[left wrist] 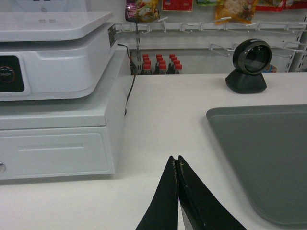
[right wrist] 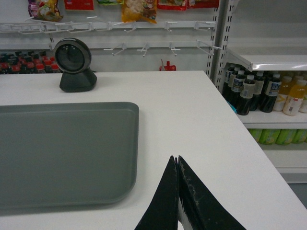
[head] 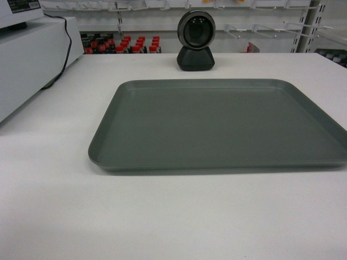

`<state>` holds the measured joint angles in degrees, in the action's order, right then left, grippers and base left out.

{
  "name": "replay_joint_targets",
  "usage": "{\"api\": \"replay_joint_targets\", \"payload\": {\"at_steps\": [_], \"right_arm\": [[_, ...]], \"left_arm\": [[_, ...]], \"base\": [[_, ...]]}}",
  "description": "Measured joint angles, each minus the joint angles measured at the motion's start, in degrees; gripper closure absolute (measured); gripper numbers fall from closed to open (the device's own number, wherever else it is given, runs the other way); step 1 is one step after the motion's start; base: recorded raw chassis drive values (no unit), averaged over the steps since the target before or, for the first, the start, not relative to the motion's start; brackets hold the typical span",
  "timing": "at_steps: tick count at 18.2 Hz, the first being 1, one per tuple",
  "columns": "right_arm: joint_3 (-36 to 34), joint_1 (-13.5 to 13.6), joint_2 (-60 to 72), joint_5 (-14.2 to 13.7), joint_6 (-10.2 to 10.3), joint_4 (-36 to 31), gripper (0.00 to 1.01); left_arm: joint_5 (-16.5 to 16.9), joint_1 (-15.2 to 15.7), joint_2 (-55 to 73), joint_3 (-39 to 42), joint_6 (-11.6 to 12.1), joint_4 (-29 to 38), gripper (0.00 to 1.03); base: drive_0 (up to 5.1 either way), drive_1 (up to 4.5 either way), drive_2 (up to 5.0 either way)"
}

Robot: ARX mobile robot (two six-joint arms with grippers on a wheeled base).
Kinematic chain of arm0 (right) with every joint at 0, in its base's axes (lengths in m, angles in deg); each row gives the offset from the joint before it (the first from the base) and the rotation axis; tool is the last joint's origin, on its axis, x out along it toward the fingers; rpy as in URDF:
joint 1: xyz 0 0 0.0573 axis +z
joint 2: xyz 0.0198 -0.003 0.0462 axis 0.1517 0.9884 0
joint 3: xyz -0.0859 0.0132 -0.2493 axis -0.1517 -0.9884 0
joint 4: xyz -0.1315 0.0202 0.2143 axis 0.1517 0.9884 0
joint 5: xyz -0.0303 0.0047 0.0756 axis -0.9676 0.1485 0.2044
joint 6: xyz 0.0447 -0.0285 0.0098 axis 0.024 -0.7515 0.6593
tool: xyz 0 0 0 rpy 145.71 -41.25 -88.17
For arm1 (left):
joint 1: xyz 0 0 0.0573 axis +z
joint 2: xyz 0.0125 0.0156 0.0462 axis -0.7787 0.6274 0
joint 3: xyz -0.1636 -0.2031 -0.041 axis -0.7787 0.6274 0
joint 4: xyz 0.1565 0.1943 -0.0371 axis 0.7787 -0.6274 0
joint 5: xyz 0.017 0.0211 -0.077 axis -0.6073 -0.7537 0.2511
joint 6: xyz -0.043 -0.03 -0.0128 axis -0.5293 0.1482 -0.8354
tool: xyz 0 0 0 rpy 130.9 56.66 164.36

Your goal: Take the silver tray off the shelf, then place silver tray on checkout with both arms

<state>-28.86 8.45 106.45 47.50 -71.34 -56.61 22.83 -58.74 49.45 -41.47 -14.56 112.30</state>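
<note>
A black round webcam (head: 196,40) stands as the landmark. To its left sits a white register (left wrist: 53,57) on a white cash drawer (left wrist: 57,143), a black cable (left wrist: 128,86) trailing down. Behind it, red-capped bottles (head: 122,44) line up; above hang snack packets (right wrist: 139,9). Far to its right, drink bottles (right wrist: 264,93) fill racking.

**Even overhead light, soft pictures**

Bright, diffuse light is falling from above, washing the white tabletop (head: 54,216) almost featureless. The silver tray (head: 222,124) is casting only a thin shadow along its near rim. All three views are looking slightly soft and grainy.
</note>
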Motion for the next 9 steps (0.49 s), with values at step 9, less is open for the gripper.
{"api": "replay_joint_targets", "payload": {"at_steps": [9], "right_arm": [[-5.46, 0.0, -12.59, 0.02, 0.0, 6.67, 0.99]], "left_arm": [[7.5, 7.43, -13.79, 6.95, 0.04, -6.95, 1.01]], "base": [[0.0, 0.0, 0.0]]}}
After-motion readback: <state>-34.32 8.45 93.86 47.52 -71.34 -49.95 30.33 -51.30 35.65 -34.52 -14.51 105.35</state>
